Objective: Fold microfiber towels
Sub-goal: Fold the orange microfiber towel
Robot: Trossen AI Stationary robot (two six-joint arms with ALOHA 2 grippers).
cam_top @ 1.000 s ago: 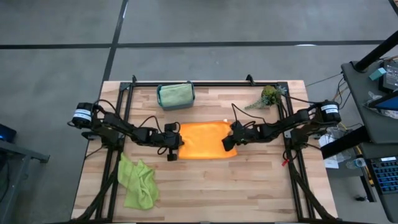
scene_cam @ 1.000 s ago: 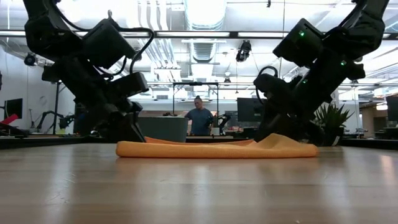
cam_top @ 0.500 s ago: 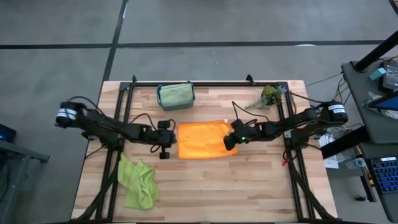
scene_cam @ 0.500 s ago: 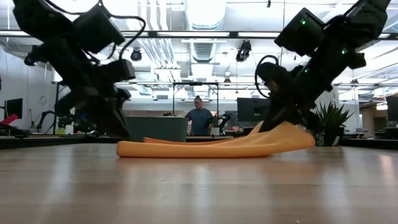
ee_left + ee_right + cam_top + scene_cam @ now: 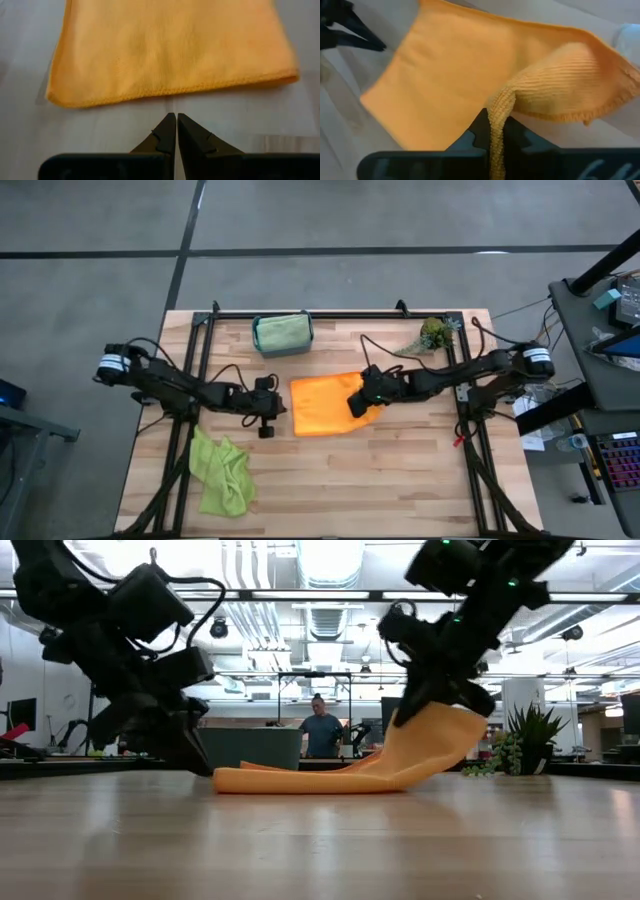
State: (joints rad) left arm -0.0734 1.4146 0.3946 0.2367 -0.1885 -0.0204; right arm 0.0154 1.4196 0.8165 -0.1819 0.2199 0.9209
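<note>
An orange microfiber towel (image 5: 322,406) lies mid-table, its left part flat on the wood and its right end lifted (image 5: 440,730). My right gripper (image 5: 358,402) is shut on that raised end. My left gripper (image 5: 268,412) is shut and holds nothing. It stands just left of the towel's left edge, and in the left wrist view its tips (image 5: 176,118) stop short of the hem (image 5: 170,90). A lime green towel (image 5: 222,472) lies crumpled at the near left. A pale sage towel (image 5: 281,331) sits in the teal bin. My right gripper pinches the orange towel's right edge (image 5: 500,107) between its two fingers, the cloth bunched there; how many layers, I cannot tell. The fingers slant down from the table's right side. The held end is lifted clear and curves down slack to the left part (image 5: 290,780) resting on the table.
The teal bin (image 5: 258,338) stands at the far edge, left of centre. A green plant sprig (image 5: 432,335) lies at the far right. A black frame (image 5: 300,314) runs along the table's far edge and sides. A person (image 5: 322,732) stands in the room beyond the table.
My right gripper has taken hold of the orange towel's right end, risen and moved toward the table's left, lifting that end while the left part stays flat. My left gripper has backed off the towel's left edge toward the table's left.
</note>
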